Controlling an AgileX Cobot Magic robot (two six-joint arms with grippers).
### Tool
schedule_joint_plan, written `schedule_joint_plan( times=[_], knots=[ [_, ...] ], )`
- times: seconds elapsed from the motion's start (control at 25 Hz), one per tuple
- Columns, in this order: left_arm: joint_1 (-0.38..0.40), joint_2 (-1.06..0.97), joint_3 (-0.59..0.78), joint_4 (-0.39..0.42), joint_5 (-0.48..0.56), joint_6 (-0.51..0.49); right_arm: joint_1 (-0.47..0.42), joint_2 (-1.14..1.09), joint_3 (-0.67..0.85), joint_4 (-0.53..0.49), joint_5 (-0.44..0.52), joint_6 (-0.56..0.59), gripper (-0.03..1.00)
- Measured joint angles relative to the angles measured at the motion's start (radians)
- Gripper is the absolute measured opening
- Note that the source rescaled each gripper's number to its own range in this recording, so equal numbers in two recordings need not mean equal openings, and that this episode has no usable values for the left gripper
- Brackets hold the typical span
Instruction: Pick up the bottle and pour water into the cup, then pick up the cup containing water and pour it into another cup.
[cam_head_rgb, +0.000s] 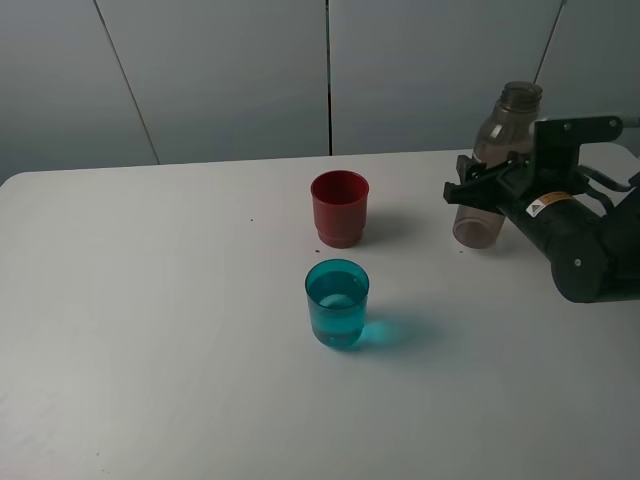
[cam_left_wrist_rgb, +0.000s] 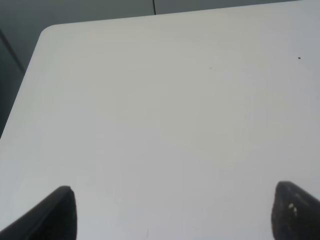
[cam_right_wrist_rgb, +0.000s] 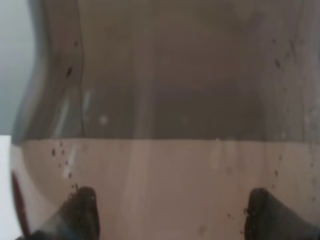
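The smoky-grey bottle (cam_head_rgb: 497, 150) stands upright at the right of the table, uncapped, its base at or just above the surface. My right gripper (cam_head_rgb: 487, 190) is shut on its lower body from the right. In the right wrist view the bottle (cam_right_wrist_rgb: 170, 100) fills the picture, with the right gripper (cam_right_wrist_rgb: 172, 215) holding it and a dark fingertip (cam_right_wrist_rgb: 80, 212) at each side. The teal cup (cam_head_rgb: 337, 302) stands in the middle, nearer the front, with some water in it. The red cup (cam_head_rgb: 340, 208) stands just behind it. My left gripper (cam_left_wrist_rgb: 175, 215) is open over bare table.
The white table (cam_head_rgb: 150, 330) reaches back to a grey panelled wall. Its far left corner (cam_left_wrist_rgb: 47, 32) shows in the left wrist view. The right arm's dark body (cam_head_rgb: 590, 250) lies over the table's right edge.
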Motion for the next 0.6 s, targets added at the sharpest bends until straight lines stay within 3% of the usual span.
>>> schedule_joint_plan(
  times=[0.6],
  knots=[
    [0.000,0.000,0.000,0.000,0.000,0.000,0.000,0.030,-0.002,0.000,0.010,0.009,0.01]
  ],
)
